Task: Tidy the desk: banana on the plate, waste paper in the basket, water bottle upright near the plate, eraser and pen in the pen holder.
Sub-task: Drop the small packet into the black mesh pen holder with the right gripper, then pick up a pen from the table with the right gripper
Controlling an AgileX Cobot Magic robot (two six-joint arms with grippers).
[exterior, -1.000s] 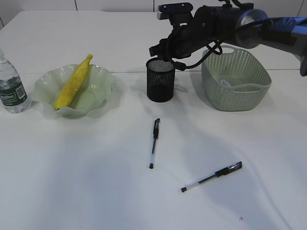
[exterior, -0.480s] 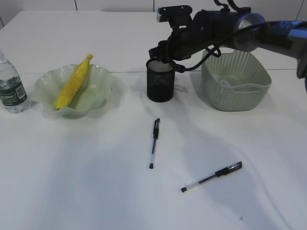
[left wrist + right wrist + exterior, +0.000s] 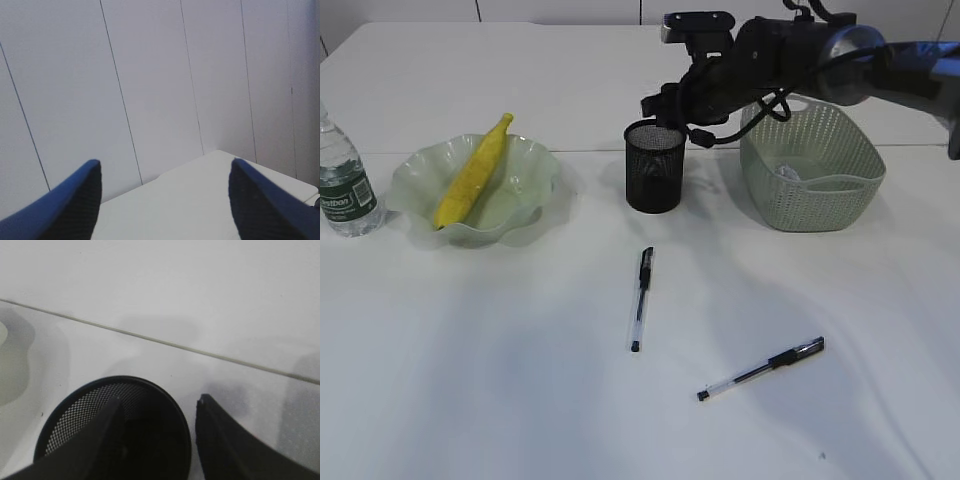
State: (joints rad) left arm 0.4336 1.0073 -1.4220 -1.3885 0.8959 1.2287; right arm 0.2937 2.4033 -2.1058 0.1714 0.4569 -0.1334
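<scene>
The banana (image 3: 472, 177) lies on the green plate (image 3: 535, 165) at the left. Just left of the plate the water bottle (image 3: 340, 180) stands upright. The black mesh pen holder (image 3: 654, 168) stands mid-table, and my right gripper (image 3: 668, 112) hovers just above its rim, open, nothing between its fingers. In the right wrist view the right gripper (image 3: 160, 399) straddles the holder's rim (image 3: 145, 382). Two pens (image 3: 640, 298) (image 3: 762, 368) lie on the table in front. White waste paper (image 3: 788, 172) lies in the basket (image 3: 840, 185). The eraser is out of view. My left gripper (image 3: 164, 165) is open, facing a wall.
The right arm (image 3: 800, 45) reaches in from the right, over the basket's back edge. A seam (image 3: 165, 342) between two tabletops runs behind the holder. The left arm does not show in the exterior view.
My right gripper has shifted slightly to the right above the pen holder and its jaws have widened a little. Nothing else has moved.
</scene>
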